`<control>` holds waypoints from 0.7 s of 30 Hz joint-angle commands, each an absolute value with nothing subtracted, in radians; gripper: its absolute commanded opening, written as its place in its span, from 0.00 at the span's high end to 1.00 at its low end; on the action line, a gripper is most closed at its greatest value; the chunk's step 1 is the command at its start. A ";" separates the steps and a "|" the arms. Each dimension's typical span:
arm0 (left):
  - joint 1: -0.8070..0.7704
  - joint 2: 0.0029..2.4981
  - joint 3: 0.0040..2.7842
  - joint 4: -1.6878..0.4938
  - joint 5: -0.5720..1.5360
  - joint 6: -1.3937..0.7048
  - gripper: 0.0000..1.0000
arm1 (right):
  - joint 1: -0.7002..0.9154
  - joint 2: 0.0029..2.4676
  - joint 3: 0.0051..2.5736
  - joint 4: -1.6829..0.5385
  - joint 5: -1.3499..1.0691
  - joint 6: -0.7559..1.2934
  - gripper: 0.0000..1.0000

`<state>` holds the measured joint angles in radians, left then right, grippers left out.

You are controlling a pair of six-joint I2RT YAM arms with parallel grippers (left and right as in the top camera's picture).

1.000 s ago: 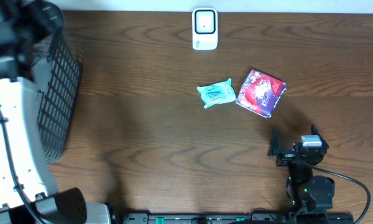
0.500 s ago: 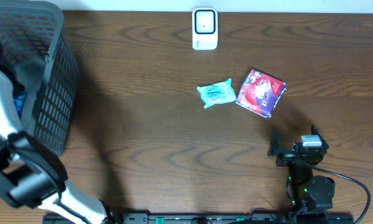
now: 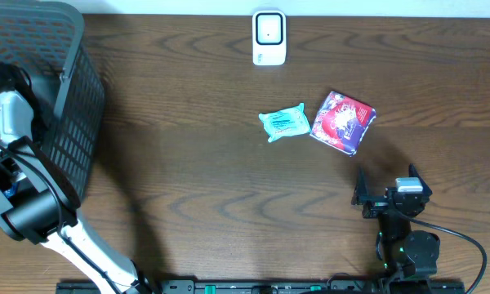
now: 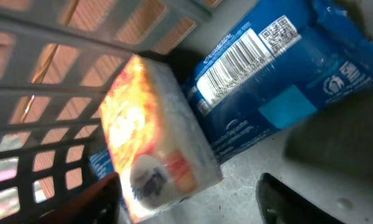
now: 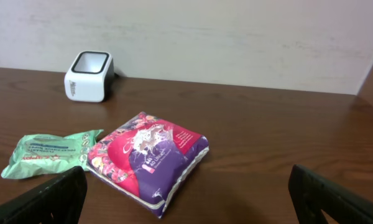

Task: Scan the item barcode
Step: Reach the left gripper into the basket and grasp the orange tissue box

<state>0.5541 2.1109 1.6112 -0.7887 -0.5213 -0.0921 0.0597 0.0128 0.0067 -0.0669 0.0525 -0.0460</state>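
Overhead: one basket (image 3: 65, 122) at the left, one scanner (image 3: 269, 37), one green pack (image 3: 284, 123) and one red pack (image 3: 343, 122); the right gripper (image 3: 384, 192) is near them.

Left wrist: inside the basket, one orange pack (image 4: 155, 137) (long axis upper left to lower right) overlaps one blue pack (image 4: 267, 74). The left gripper (image 4: 189, 199) stands spread either side of the orange pack's lower end.

Right wrist: jaws wide apart.

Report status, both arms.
Left gripper open, down in basket at orange pack, blue pack beside. Right gripper open, empty. Green pack, red pack lie short of scanner.
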 commanded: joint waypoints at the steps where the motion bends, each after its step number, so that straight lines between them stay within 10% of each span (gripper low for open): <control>1: 0.566 2.138 1.608 -0.791 -0.515 -0.087 0.35 | 0.051 0.008 0.005 -0.071 0.054 -0.057 0.01; 5: 0.574 2.138 1.607 -0.801 -0.507 -0.088 0.45 | 0.051 0.008 0.005 -0.071 0.054 -0.057 0.01; 11: 0.574 2.138 1.607 -0.825 -0.503 -0.087 0.92 | 0.051 0.008 0.005 -0.071 0.054 -0.057 0.01; 21: 0.533 1.980 1.610 -0.833 -0.495 -0.266 0.93 | 0.051 0.008 0.005 -0.071 0.054 -0.057 0.01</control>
<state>0.5613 2.1075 1.6100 -0.8330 -0.4999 -0.1520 0.0597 0.0128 0.0067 -0.0669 0.0525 -0.0460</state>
